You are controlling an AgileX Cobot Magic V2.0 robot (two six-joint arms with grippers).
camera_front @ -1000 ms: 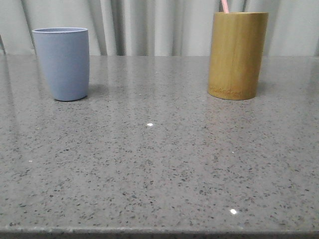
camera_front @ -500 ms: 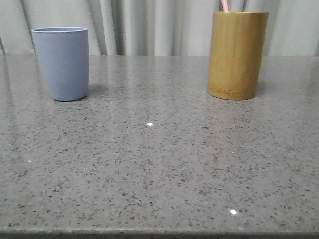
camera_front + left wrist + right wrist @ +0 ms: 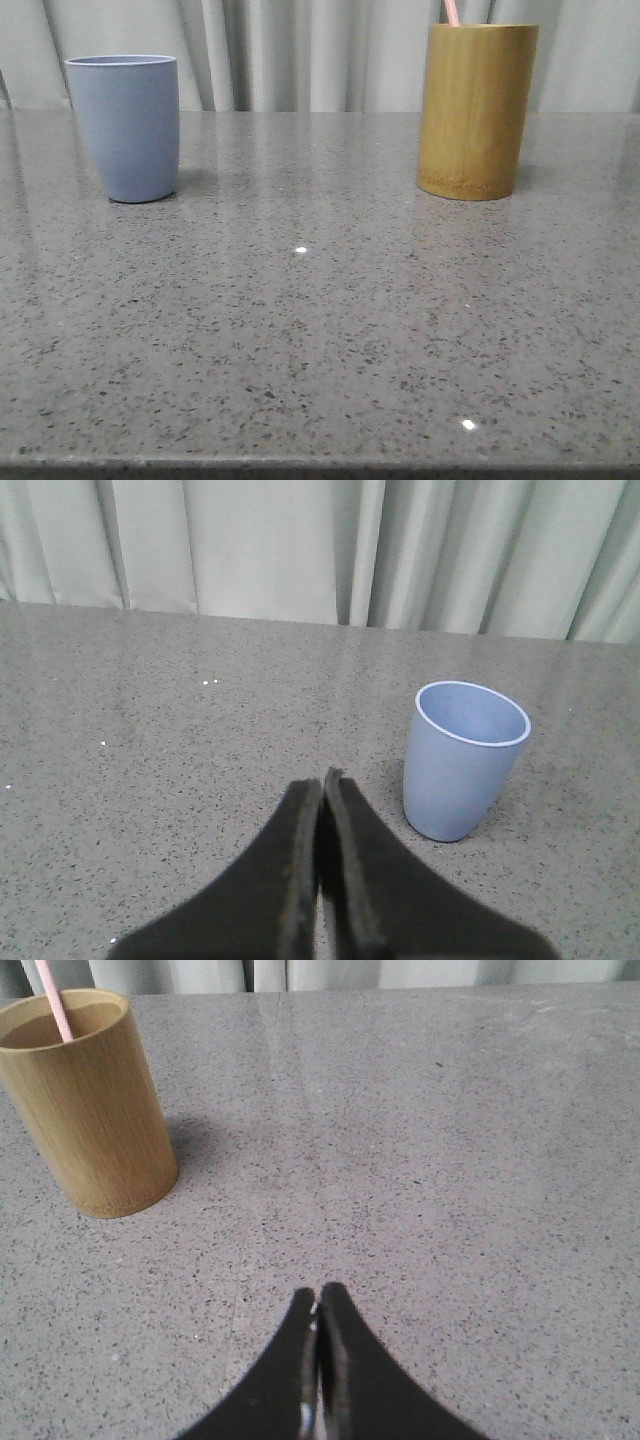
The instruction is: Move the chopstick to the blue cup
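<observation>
One chopstick in one bamboo cup; one blue cup.

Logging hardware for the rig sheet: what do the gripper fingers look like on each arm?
Left gripper: two matte black fingers, broad at the base and tapering to narrow tips, with flat inner faces. Right gripper: same matte black tapered pair, a faint pale glint along the seam. No markings, labels or cables are visible on either; the arms behind them cannot be seen.

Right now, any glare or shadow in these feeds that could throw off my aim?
Front view: small bright glints on the table, faint cup reflections. Right wrist view: the bamboo cup casts a soft shadow; the chopstick is sharp. Left wrist view: the blue cup is evenly lit.
</observation>
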